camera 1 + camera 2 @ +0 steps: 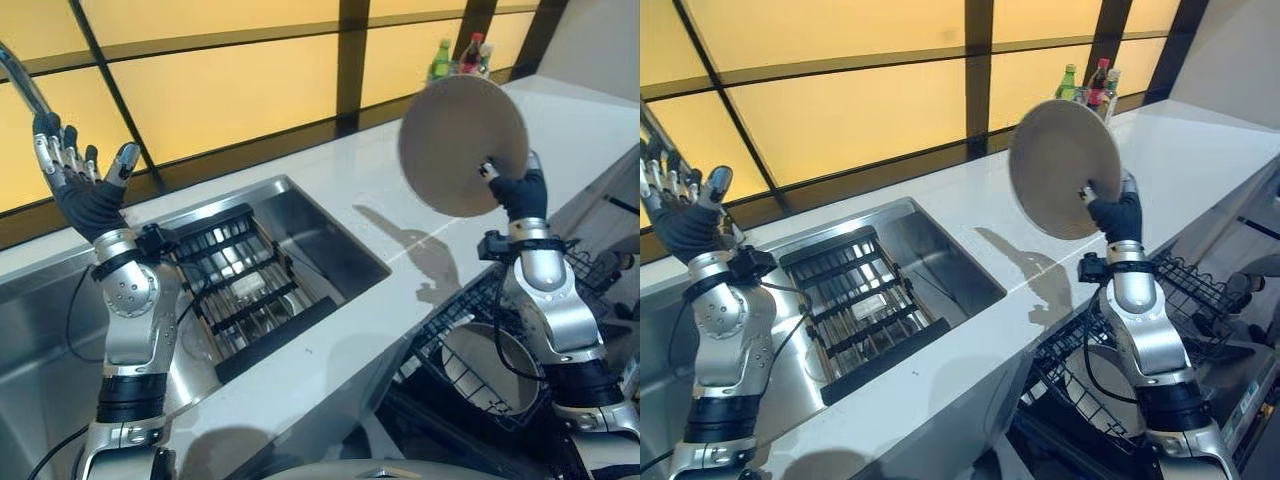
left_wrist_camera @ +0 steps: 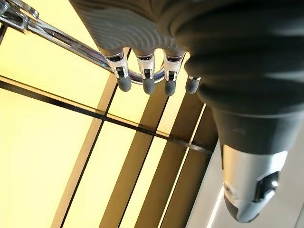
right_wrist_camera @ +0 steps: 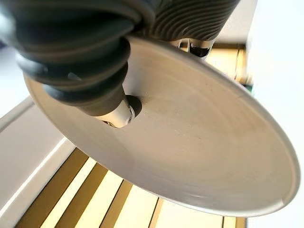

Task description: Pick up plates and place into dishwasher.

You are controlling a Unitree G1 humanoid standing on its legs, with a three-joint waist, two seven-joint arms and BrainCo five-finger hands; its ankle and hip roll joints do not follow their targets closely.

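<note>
A round grey-beige plate (image 1: 462,143) is held up on edge above the white counter, my right hand (image 1: 517,188) shut on its lower rim, thumb pressed on its face (image 3: 127,108). Below that arm, the dishwasher's black wire rack (image 1: 470,350) stands pulled out, with a white plate (image 1: 480,368) lying in it. My left hand (image 1: 80,180) is raised high over the sink's left side, fingers (image 2: 145,83) straight and spread, holding nothing.
A steel sink (image 1: 330,250) is set in the counter with a black dish rack (image 1: 240,290) inside. A chrome tap (image 1: 20,80) curves at the far left by my left hand. Several bottles (image 1: 460,55) stand at the counter's back right.
</note>
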